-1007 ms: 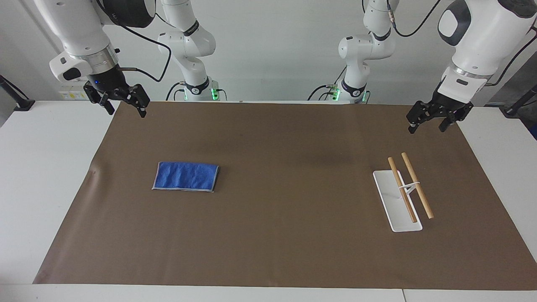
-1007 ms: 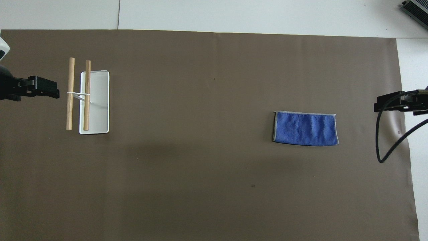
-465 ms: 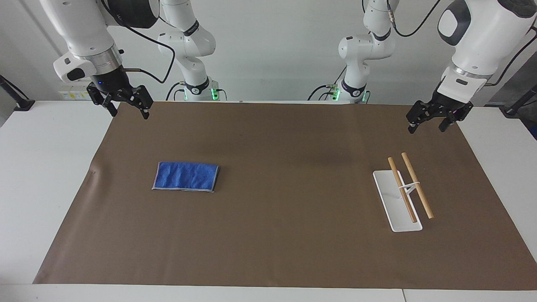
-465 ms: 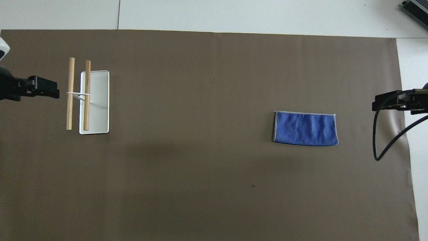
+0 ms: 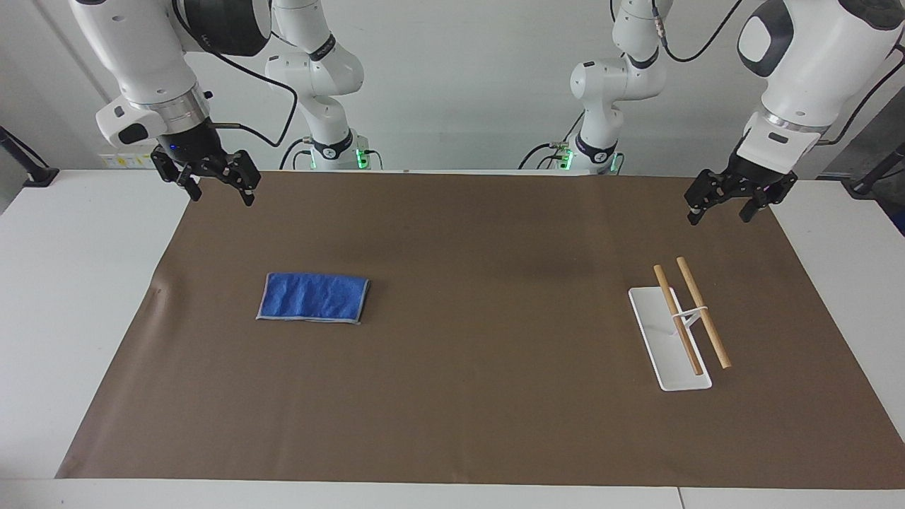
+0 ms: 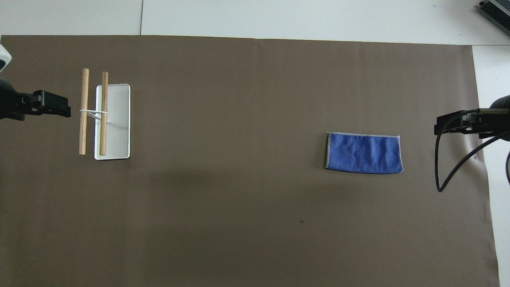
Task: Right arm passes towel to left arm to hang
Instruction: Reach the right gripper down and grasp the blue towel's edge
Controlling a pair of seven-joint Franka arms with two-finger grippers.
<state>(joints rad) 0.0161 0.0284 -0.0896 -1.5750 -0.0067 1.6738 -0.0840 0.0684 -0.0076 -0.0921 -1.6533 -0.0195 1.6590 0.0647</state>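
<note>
Towel (image 5: 313, 298) flat on table (image 5: 452, 396): soft, light, will droop; pinch at one hem edge. Right tool (image 5: 208, 181) wide, empty; left tool (image 5: 728, 200) wide, waiting.

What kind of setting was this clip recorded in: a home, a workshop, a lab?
Most likely a robotics lab. Two big white arms, the right arm and the left arm, stand at a white table covered by a brown mat. Their lower parts, with green base lights, stand against a bare wall.
</note>
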